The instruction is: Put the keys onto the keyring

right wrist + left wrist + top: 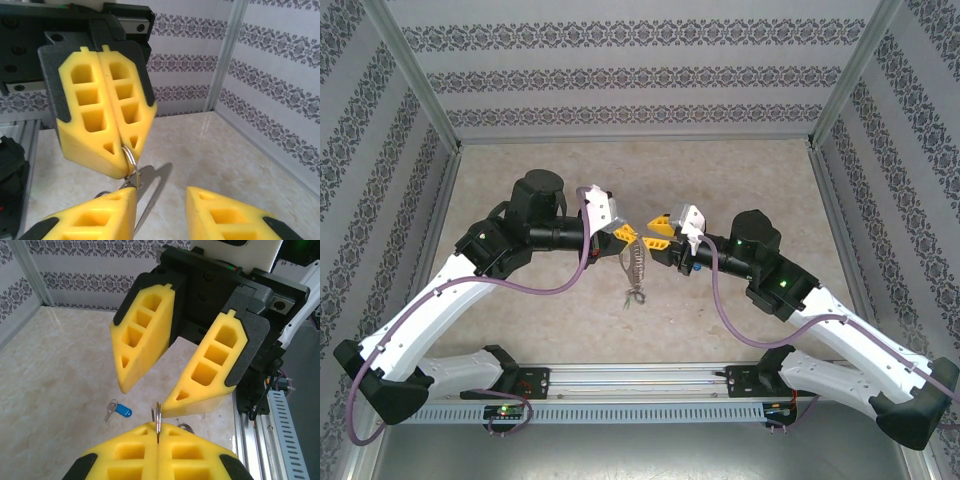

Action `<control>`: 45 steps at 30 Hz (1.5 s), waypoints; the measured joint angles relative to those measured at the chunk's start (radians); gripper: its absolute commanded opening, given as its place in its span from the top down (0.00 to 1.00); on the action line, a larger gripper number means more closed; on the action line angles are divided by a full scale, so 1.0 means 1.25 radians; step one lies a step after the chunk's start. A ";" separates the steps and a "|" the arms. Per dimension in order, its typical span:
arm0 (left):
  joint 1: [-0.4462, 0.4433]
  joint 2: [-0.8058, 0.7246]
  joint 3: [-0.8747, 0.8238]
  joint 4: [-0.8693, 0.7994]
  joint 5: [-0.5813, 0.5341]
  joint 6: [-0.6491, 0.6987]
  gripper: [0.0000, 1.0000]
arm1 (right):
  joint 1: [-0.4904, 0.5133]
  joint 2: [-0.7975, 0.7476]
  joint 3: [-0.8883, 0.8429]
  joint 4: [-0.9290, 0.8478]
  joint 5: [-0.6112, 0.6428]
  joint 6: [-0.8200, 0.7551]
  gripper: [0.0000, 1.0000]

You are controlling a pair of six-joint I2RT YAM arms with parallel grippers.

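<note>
The left gripper (pixel 625 236) is positioned over the centre of the tabletop (pixel 740 180), tips directed toward 3 o'clock in the top view. Its yellow fingers (pixel 90 100) are pressed together and pinch the keyring (pixel 635 263) by its upper end. The keyring hangs from the pinch toward 6 o'clock, with small items dangling at its lower end; these are too small to identify. In the left wrist view, the thin metal edge of the keyring stands upright out of the seam between the closed fingertips. The right gripper (pixel 657 228) faces the left gripper tip to tip, just beside it at 3 o'clock. Its jaws are spread, closing on the keyring. The blue-headed key (pixel 119 411) lies flat on the tabletop, apart from both grippers, at 10 o'clock of the pinch point in the left wrist view.
</note>
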State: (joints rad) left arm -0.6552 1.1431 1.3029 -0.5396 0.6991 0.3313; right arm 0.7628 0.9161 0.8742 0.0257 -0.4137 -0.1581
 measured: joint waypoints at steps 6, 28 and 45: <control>0.000 -0.001 -0.009 0.023 0.007 -0.001 1.00 | 0.000 0.004 0.000 0.023 -0.048 0.018 0.71; 0.001 -0.005 -0.027 0.044 0.018 0.001 1.00 | -0.001 0.014 0.000 0.012 -0.079 0.013 1.00; 0.000 0.057 0.077 -0.120 -0.079 0.108 0.77 | 0.056 0.054 0.113 -0.214 0.155 -0.167 1.00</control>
State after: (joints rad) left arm -0.6556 1.2148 1.3987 -0.6891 0.6006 0.4660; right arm 0.8330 0.9840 1.0157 -0.2417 -0.2195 -0.3672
